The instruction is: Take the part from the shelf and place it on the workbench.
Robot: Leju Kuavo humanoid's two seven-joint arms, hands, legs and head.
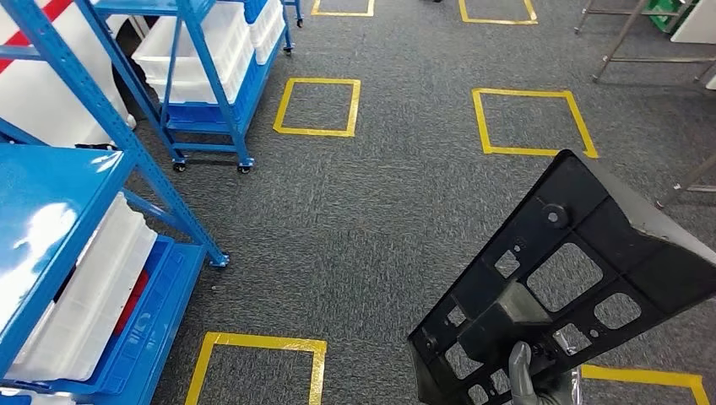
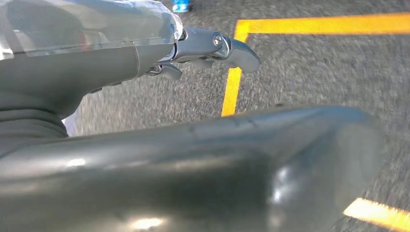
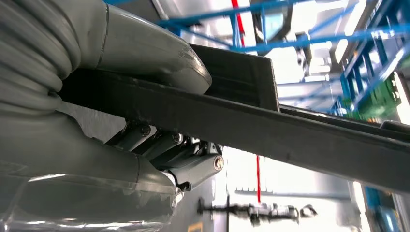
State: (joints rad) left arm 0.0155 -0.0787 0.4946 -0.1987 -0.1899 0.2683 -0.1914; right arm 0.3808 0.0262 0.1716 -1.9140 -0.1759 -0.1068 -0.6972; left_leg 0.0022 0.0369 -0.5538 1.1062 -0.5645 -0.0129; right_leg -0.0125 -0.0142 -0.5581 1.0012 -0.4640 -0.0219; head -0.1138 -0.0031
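One black part (image 1: 564,278) held by right robot hand (image 1: 528,380)

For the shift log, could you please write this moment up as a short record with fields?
Part: black plastic panel with cut-outs, off the shelf, held up above the floor
Right hand: right hand grips the panel's lower edge, thumb on one face, fingers on the other
Left hand: left hand holds nothing, fingers partly curled, above the carpet
Shelving: blue shelf racks with white bins on the robot's left
Floor: grey carpet with yellow tape squares
Task status: part taken; not yet placed
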